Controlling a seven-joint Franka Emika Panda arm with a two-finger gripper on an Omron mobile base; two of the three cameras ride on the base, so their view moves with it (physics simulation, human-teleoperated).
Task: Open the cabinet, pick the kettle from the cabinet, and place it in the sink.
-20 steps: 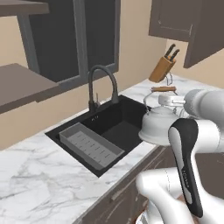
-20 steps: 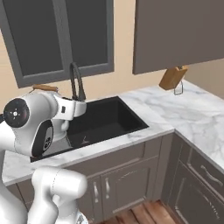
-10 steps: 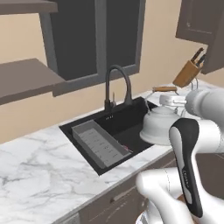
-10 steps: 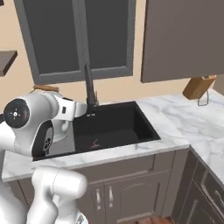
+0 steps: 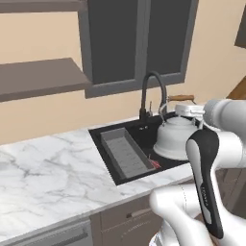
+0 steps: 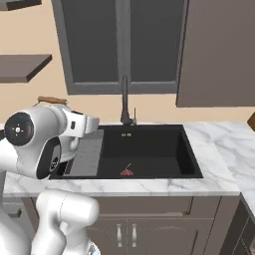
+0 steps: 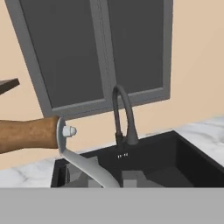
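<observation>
The silvery-white kettle [image 5: 174,138] hangs in the air on the near side of the black sink [image 5: 142,132], above counter height. My gripper [image 5: 189,103] is shut on the silver bracket of its light brown handle [image 5: 181,98], and my wrist hides the fingers. The right base view shows the same handle [image 6: 52,100] poking out above my arm, left of the sink [image 6: 149,149]. Seen from the hand, the handle [image 7: 27,134] and its silver bracket [image 7: 83,164] lie close in front, the sink [image 7: 157,159] beyond. The dark grey-brown cabinet [image 6: 219,50] hangs at the upper right.
A black arched tap [image 5: 153,91] stands behind the basin, in front of a grey-framed dark window [image 6: 119,45]. A ribbed grey tray [image 5: 126,154] fills the basin's left part, with a small red scrap [image 6: 126,171] on the bottom. Brown shelves [image 5: 43,77] hang at left over white marble counter [image 5: 43,178].
The whole scene has slid sideways in both base views, so the base has driven along the counter. The knife block has almost left the picture. The kettle stays held in my gripper.
</observation>
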